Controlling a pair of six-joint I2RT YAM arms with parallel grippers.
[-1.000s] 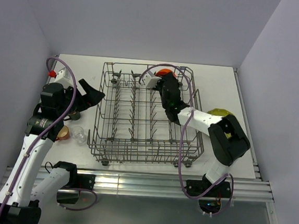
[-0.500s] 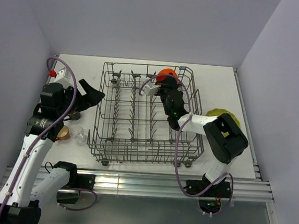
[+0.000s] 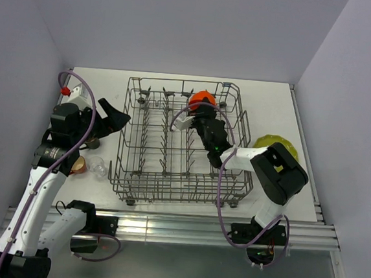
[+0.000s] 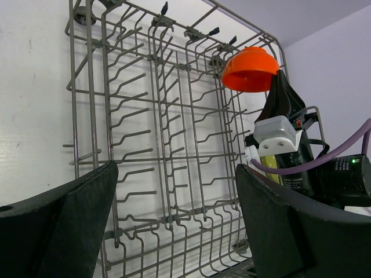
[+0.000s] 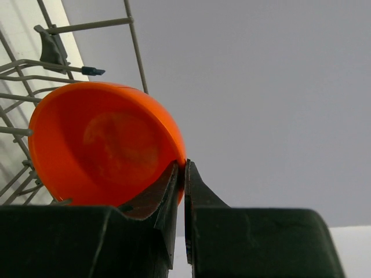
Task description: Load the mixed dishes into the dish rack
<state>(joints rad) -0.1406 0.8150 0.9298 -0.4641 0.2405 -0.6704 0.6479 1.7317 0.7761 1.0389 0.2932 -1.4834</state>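
The white table (image 3: 273,98) carries the grey wire dish rack (image 3: 174,189) at its middle. To the rack's right lies a yellow-green plate (image 3: 268,142), partly hidden. To its left, a clear glass (image 3: 97,165) sits just beside a small tan cup (image 3: 78,164).

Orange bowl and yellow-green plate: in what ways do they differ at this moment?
The orange bowl is pinched at its rim by the right gripper and held tilted over the dish rack's far end. The yellow-green plate lies on the table right of the rack, in no gripper. The bowl is partly hidden by the right gripper, while the plate is partly hidden by the right arm. Neither is set in the rack yet.
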